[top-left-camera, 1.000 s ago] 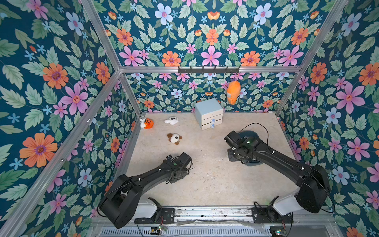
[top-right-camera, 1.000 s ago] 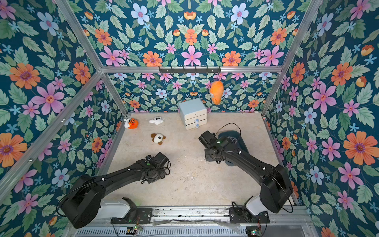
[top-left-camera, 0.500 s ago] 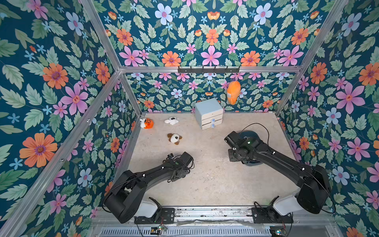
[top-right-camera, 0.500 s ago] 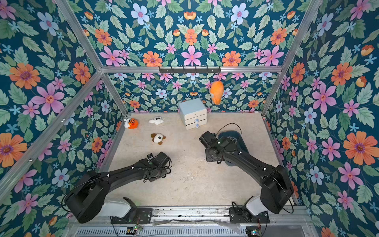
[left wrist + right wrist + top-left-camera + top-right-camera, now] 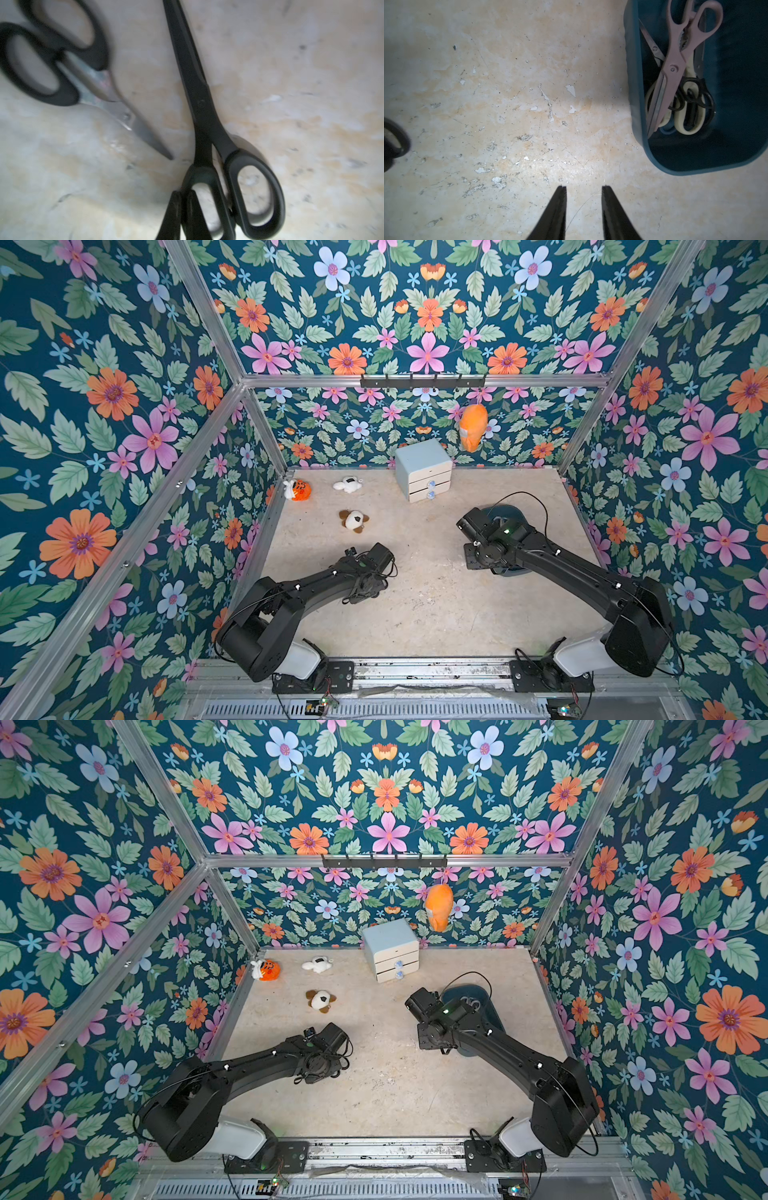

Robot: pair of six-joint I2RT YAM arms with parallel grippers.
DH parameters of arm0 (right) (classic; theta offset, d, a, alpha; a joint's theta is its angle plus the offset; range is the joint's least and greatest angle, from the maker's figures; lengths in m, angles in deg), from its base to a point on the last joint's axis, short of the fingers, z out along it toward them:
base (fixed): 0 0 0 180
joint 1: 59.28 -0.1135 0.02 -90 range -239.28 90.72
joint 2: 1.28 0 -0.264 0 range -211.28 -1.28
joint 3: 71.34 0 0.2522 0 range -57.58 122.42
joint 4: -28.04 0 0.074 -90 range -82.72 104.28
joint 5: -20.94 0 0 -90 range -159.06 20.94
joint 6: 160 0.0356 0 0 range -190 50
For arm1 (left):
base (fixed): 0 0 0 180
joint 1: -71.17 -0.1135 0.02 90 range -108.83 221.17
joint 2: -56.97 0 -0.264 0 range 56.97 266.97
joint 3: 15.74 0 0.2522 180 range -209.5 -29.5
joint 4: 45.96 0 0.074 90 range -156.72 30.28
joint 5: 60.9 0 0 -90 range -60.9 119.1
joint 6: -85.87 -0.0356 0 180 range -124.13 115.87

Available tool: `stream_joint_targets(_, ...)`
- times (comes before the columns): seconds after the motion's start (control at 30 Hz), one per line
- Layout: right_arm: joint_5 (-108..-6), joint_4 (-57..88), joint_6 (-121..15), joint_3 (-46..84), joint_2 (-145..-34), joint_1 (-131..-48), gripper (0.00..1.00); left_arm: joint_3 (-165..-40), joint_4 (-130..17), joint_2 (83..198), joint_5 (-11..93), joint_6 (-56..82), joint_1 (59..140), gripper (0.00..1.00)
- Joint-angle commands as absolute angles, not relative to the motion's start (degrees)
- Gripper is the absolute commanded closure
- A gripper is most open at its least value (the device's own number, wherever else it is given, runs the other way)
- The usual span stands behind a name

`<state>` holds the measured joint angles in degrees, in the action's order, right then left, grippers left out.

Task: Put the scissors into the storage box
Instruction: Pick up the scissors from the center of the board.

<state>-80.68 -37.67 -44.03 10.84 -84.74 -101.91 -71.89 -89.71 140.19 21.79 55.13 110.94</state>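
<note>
The left claw [image 5: 182,194] is clamped on a handle loop of the black scissors [image 5: 199,99], which lie on the table [image 5: 508,83] toward its left edge with a steel-bladed pair [image 5: 116,104] beside them. The right claw [image 5: 584,188] hangs open and empty near the box [image 5: 634,99] by the right edge, where pink scissors [image 5: 672,62] and other pairs lie.

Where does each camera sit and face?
Top views: high at the front, facing down on the table; left arm and right arm show.
Left wrist: close over the table; left fingers pinch black scissors.
Right wrist: faces down at table and box; right fingers open.
Shared: box, in right wrist and both top views.
</note>
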Motion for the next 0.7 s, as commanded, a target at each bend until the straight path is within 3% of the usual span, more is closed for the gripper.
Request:
stream_joint_targets(0.0,-75.85,-34.47,-42.23,9.96,-83.49,-101.99,0.68,-76.12,-90.0,139.89,22.63,51.28,111.8,1.0)
stream_joint_targets(0.43,-48.56,-11.64,-36.25,3.83,-83.06,-101.89,0.68,-85.63,-88.71,142.2,22.74,50.36,116.9,1.0)
stream_joint_targets(0.67,-40.55,-1.89,-31.92,2.29,-86.54,-99.66,0.66,-89.05,-87.24,143.9,22.72,50.11,120.15,1.0)
